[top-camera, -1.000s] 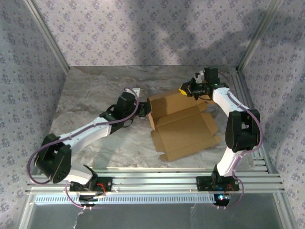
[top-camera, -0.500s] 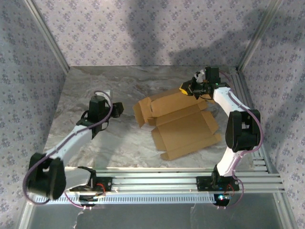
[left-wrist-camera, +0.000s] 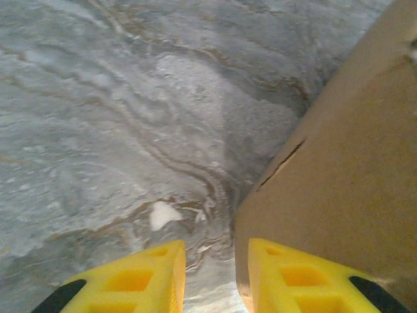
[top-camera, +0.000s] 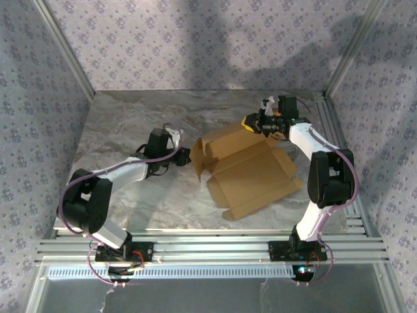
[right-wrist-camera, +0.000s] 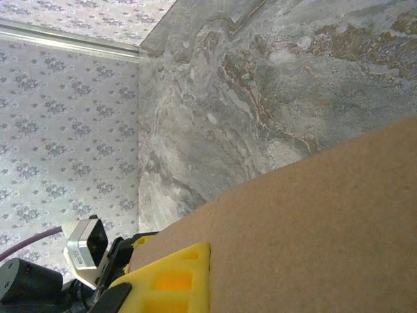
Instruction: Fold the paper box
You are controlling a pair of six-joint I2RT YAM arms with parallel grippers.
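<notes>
Centrally, the paper box (top-camera: 251,171) lies on the marble table (top-camera: 124,124); right gripper (top-camera: 254,124) pinches its top edge, left gripper (top-camera: 185,156), jaws narrowly apart, sits at its left flap. Open table upper left.

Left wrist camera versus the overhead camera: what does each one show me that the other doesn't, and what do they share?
Left wrist: close detail, a short slit in the box and the gap between the yellow fingers. Overhead: the box's full outline with its flaps, the left arm and right arm, the right gripper pinching the far flap, the patterned walls. Shared: the brown box, the marbled table, and the left gripper at the box's left edge.
</notes>
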